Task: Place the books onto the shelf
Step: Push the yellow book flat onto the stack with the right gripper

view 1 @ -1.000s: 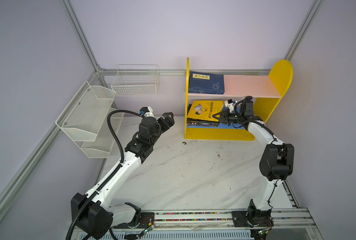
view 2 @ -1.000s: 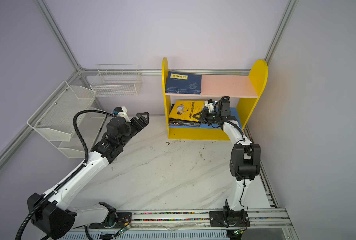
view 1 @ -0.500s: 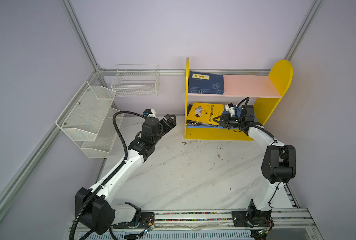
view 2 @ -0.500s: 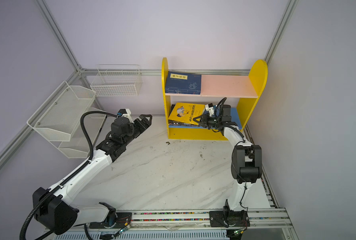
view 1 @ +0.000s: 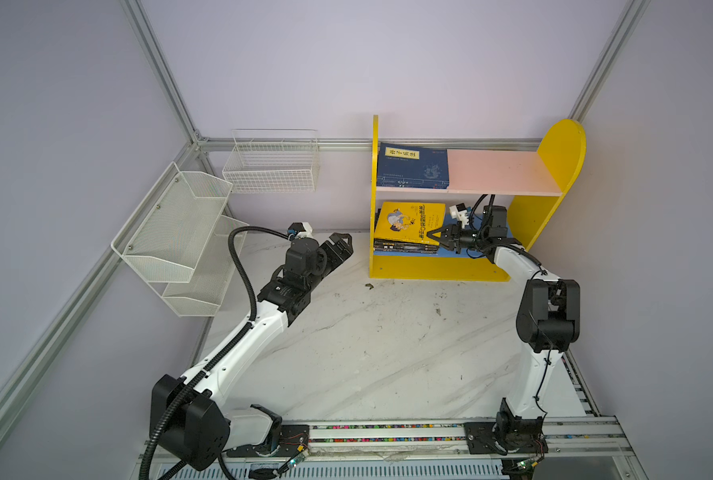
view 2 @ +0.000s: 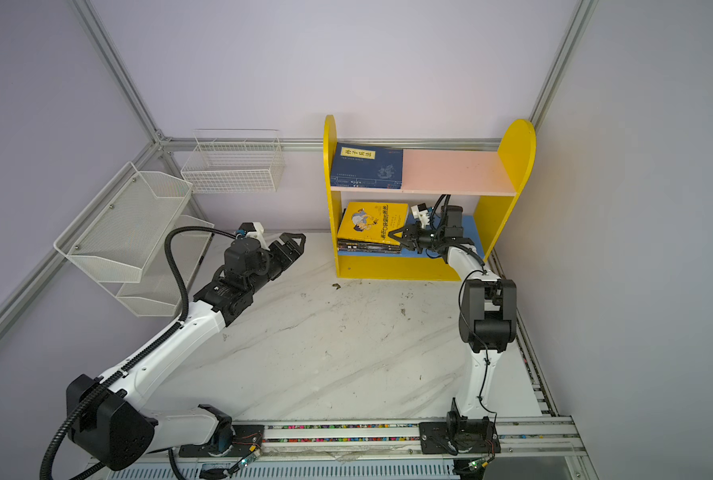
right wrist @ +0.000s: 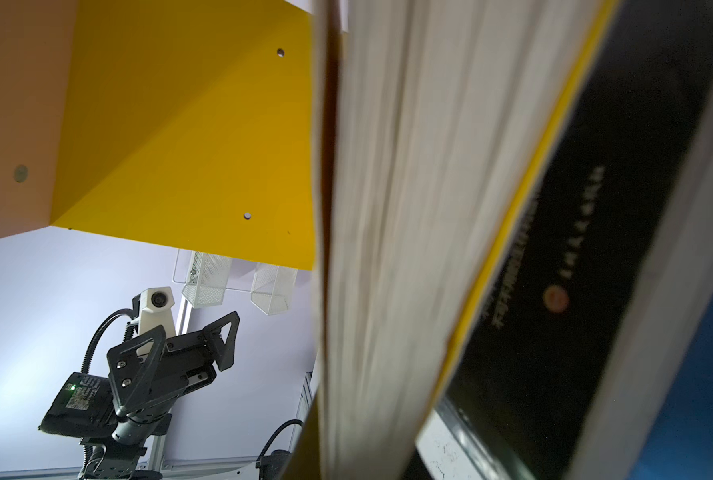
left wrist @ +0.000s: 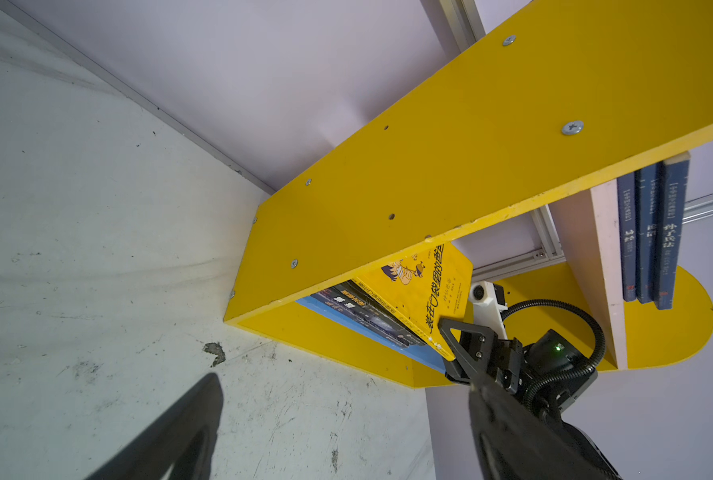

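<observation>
**Lower tier, final adjustment.** Over the last second the right gripper (view 1: pixel 431 237) has stayed nearly still in the lower tier. Its tips now meet the near right corner of the yellow book (view 1: pixel 404 220). The book itself has barely moved. The left arm has lowered its gripper a little.

**Meaning for the task.** The step appears to be a last nudge or squaring of the top book. No book remains on the table (view 1: pixel 388 353), so the task looks almost complete.

**Books.**
- The yellow book lies on the black books (view 1: pixel 404 248) at the left end of the blue board (left wrist: pixel 429 360). Its right side is tilted up.
- The navy books (view 1: pixel 413 166) lie flat at the left end of the pink board (view 1: pixel 496 170).

**Pose.**
- The right arm rises from its base at the near right, folds at the elbow, and reaches left into the lower tier with the forearm nearly level. Its jaws are closed. The views do not settle whether they pinch the cover or only press against it.
- The left gripper (view 1: pixel 342 240) hovers over the table just left of the shelf, pointing toward it. Its jaws are spread wide and hold nothing.
</observation>
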You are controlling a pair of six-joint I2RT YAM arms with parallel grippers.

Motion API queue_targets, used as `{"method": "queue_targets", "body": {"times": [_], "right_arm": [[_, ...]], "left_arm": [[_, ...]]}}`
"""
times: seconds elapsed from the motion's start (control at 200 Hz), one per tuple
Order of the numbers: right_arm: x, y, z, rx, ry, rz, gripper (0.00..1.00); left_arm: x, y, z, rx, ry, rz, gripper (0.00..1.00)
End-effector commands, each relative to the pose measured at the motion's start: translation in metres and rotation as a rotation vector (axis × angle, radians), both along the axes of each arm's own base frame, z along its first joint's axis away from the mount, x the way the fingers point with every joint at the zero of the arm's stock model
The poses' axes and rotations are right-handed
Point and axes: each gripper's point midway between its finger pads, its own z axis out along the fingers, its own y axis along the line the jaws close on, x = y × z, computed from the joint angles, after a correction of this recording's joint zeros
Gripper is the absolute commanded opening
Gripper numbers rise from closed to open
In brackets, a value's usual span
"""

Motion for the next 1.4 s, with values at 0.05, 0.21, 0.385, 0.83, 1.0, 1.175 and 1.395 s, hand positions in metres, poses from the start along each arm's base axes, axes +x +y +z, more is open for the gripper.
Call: {"method": "queue_targets", "body": {"times": [0.05,0.21,0.385,0.83,1.0,1.175,1.395], "right_arm": [[0.004,0.013,0.001,0.008,-0.043,0.051,0.08],[0.009,-0.002,0.001,0.013,-0.035,0.026,0.07],[0.013,-0.016,0.013,0.022,-0.053,0.007,0.07],[0.012,-0.028,0.013,0.037,-0.047,0.025,0.05],[0.002,-0.026,0.006,0.006,-0.040,0.059,0.05],[-0.001,-0.026,-0.002,-0.022,-0.031,0.077,0.05],[0.001,-0.014,-0.008,-0.033,-0.020,0.105,0.05]], "left_arm": [[-0.001,0.001,0.005,-0.020,-0.025,-0.005,0.91],[0.000,0.000,-0.001,-0.025,-0.012,-0.006,0.91],[0.002,-0.005,-0.007,-0.047,0.002,-0.017,0.91],[0.009,-0.012,-0.017,-0.074,0.025,-0.032,0.91],[0.010,-0.012,-0.019,-0.083,0.031,-0.028,0.91],[0.012,-0.014,-0.022,-0.094,0.039,-0.027,0.91],[0.013,-0.014,-0.024,-0.099,0.043,-0.026,0.91]]}}
